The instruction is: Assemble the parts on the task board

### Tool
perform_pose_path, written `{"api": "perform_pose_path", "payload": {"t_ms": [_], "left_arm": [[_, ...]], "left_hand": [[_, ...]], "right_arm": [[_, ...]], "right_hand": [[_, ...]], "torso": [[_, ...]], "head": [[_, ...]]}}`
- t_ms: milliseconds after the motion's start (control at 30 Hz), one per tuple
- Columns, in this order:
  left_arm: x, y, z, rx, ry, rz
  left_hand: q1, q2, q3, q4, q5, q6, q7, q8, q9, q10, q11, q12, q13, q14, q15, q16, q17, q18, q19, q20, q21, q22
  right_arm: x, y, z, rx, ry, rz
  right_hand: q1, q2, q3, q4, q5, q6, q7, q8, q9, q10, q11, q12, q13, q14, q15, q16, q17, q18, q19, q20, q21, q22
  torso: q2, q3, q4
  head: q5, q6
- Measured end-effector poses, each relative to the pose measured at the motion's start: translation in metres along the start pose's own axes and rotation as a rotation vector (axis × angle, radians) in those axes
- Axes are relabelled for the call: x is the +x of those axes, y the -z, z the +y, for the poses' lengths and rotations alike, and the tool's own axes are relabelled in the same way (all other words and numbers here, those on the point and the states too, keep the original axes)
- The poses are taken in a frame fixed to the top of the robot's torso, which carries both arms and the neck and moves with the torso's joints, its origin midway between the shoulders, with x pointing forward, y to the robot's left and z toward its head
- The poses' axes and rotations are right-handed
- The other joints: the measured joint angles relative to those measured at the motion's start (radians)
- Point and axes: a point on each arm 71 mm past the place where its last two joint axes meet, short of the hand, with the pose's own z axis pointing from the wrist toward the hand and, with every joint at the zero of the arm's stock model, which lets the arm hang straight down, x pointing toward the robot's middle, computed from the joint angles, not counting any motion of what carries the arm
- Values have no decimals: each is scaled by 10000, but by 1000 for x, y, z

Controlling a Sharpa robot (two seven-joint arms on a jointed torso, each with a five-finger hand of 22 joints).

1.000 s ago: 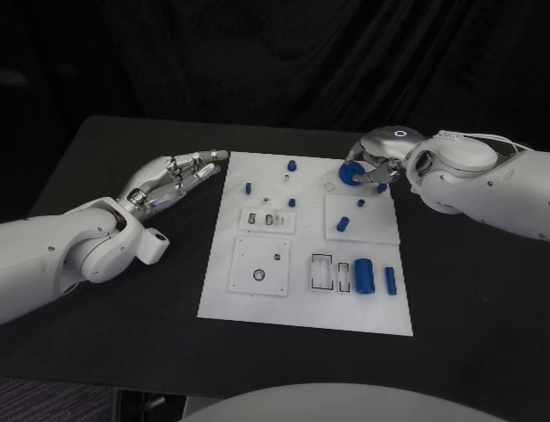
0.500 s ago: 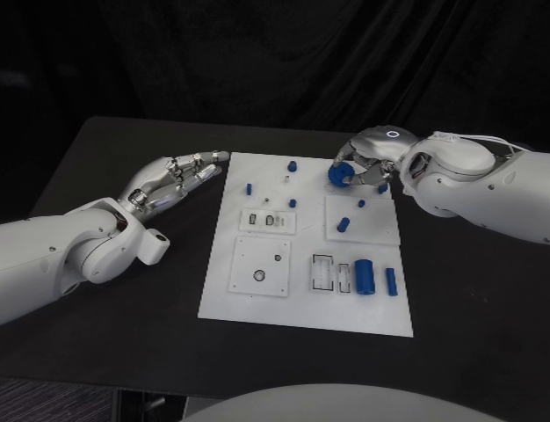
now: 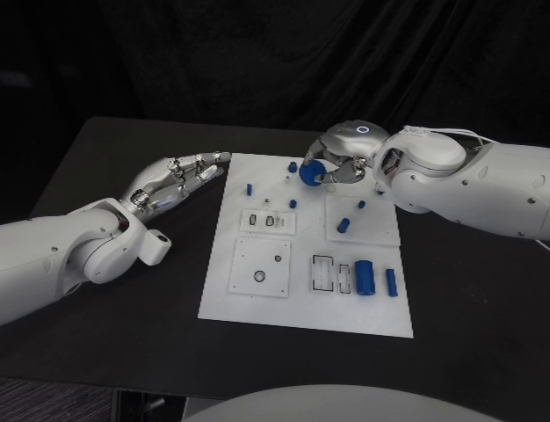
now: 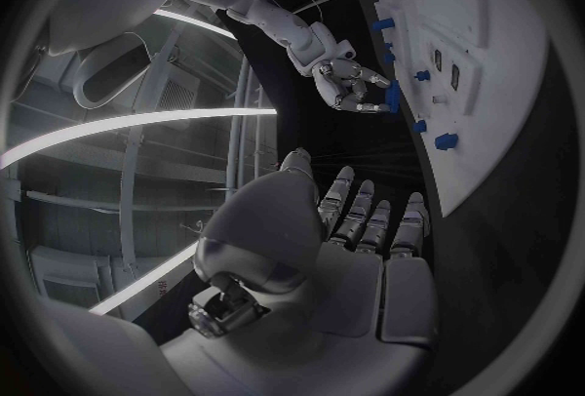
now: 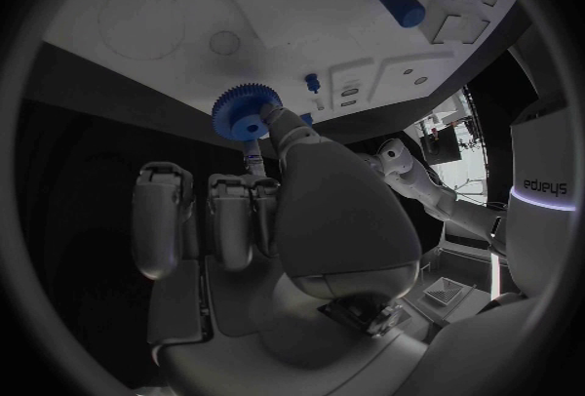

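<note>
The white task board (image 3: 303,309) lies in the middle of the black table. My right hand (image 3: 340,156) hangs over its far edge and pinches a blue gear (image 3: 309,174). In the right wrist view the toothed gear (image 5: 245,111) sits at my fingertips, just off the board (image 5: 305,6). My left hand (image 3: 175,180) is open, fingers stretched out flat, beside the board's far left corner and touching nothing. The left wrist view shows my left hand (image 4: 356,230), with the right hand (image 4: 351,89) and its gear (image 4: 393,96) beyond it at the board (image 4: 487,74).
Small blue pegs (image 3: 248,187) (image 3: 292,203) (image 3: 343,224) stand on the board's far half. A blue cylinder (image 3: 365,276) and a thinner blue rod (image 3: 390,280) lie at its near right. A square inset plate (image 3: 264,265) sits near left.
My right hand has carried the blue gear leftward along the board's far edge. The left hand has stayed where it was.
</note>
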Motion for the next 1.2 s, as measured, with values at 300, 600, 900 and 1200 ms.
{"api": "perform_pose_path", "payload": {"t_ms": [300,600,900,1200], "left_arm": [[2,-2,0,18,43,77],[2,-3,1,19,73,125],[4,-5,1,29,98,180],[4,-7,2,29,120,228]], "left_hand": [[0,0,0,0,0,-1,-1,0,0,0,0,0,0,36,36,0,-1,0,37,37,38,12],[0,0,0,0,0,0,-1,0,0,0,0,0,0,35,36,0,-1,0,72,72,77,21],[39,39,0,0,0,0,-1,0,0,0,0,0,0,36,36,0,8,-1,72,72,77,20],[40,39,28,-28,0,0,0,0,0,0,0,0,0,46,97,0,7,0,108,108,77,18]], "right_arm": [[-1,-23,15,-304,116,85],[0,-35,21,-383,220,347],[4,-42,24,-394,249,649],[7,-48,30,-498,261,809]], "right_hand": [[-2,-2,-2,-1,-224,-90,-13,321,1,0,0,0,0,0,0,0,0,1,0,0,-59,1],[-3,-3,15,16,-432,-304,22,984,1,0,0,0,0,0,0,-1,0,1,0,0,-138,0],[-101,16,71,73,-687,-722,48,944,1421,36,36,0,0,0,0,-1,0,0,0,0,-360,-1],[-100,16,114,116,-763,-908,60,655,2183,35,36,0,0,0,0,-1,0,0,35,35,-600,-2]], "torso": [[16,-1,18],[37,5,19],[48,12,19],[33,9,10]], "head": [[-43,-23],[-35,-70],[-83,-146],[-64,-204]]}}
